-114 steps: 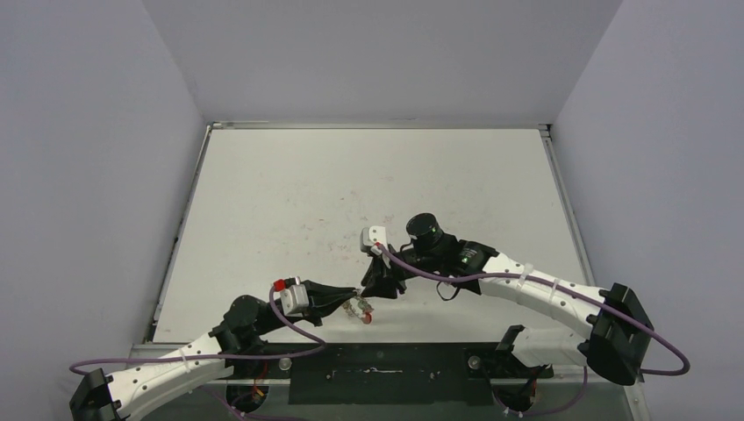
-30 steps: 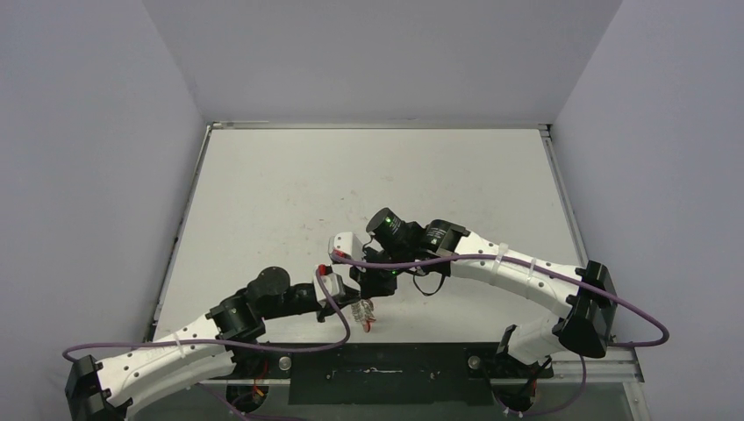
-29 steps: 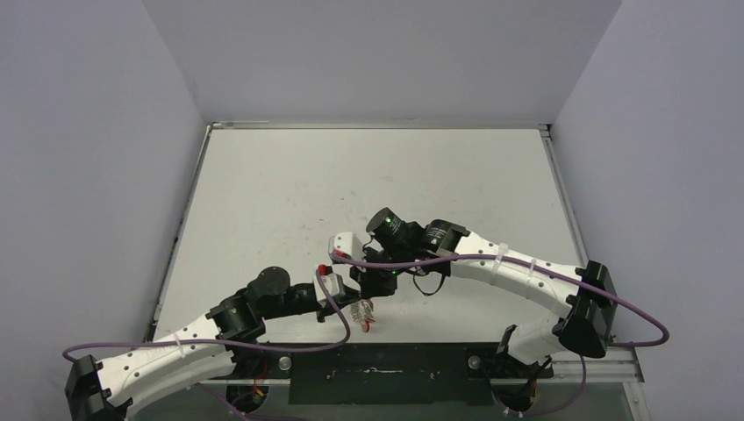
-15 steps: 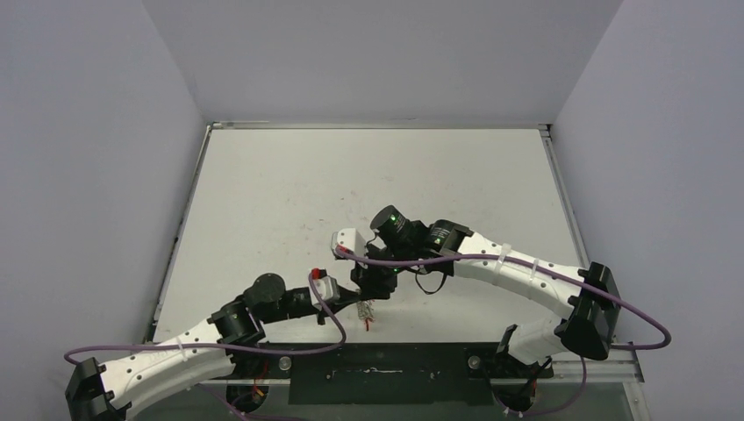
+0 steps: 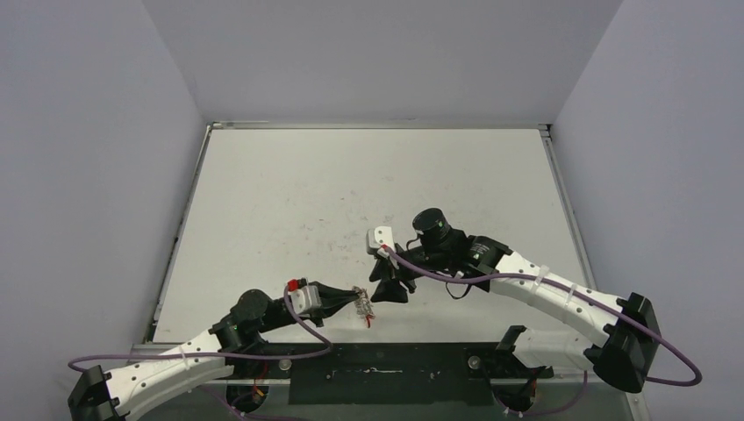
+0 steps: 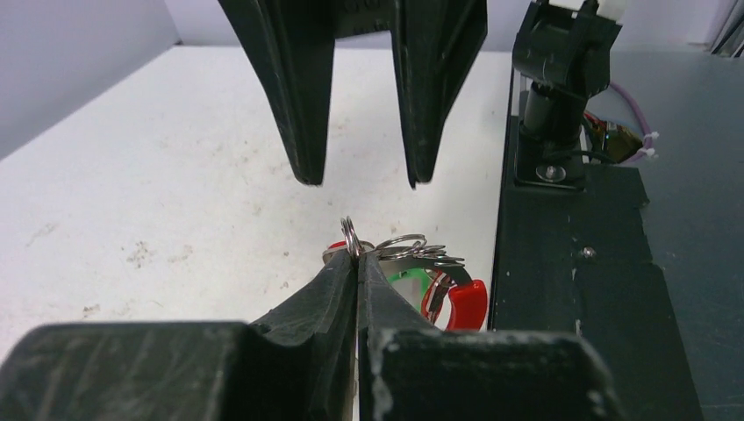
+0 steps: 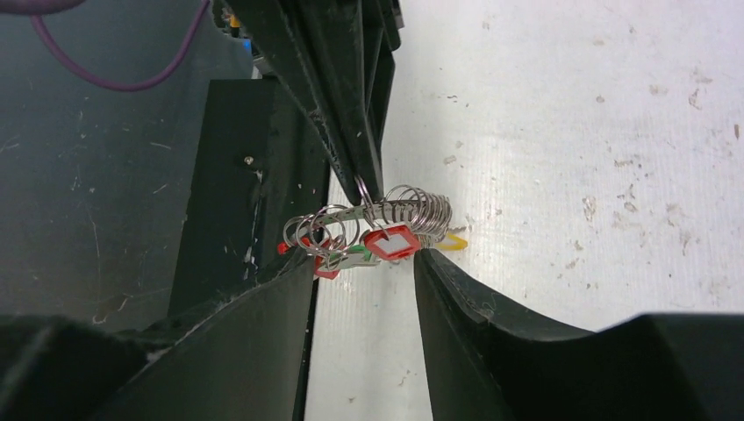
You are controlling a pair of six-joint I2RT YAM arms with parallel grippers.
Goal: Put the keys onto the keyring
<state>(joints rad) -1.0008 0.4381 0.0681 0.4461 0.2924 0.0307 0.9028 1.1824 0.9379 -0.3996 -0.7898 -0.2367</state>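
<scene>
While the left fingers [image 6: 355, 274] are clenching on the keyring [image 6: 348, 235] over the near edge of the table [image 5: 289, 202], the keys [image 7: 390, 237] are hanging bunched beside them, and the right fingers [image 7: 436, 288] are standing released just to the right of that bunch

You are working in a robotics lab cell. The counter [image 5: 289, 184] is a bare white sheet, scuffed and speckled, edged by a metal rail [image 5: 377, 125] and boxed in on three sides by blank pale-grey walls [image 5: 79, 193]. Along its near edge a black mounting plate [image 5: 351, 386] carries the left arm [image 5: 167, 371] and the right arm [image 5: 548, 291], both white-shelled, with purple cables [image 7: 132, 87] looping loosely beside them. A camera rides each wrist, looking along the left claw [image 6: 355, 259] and the right claw [image 7: 365, 256]. Another camera watches your whole cell from above.
</scene>
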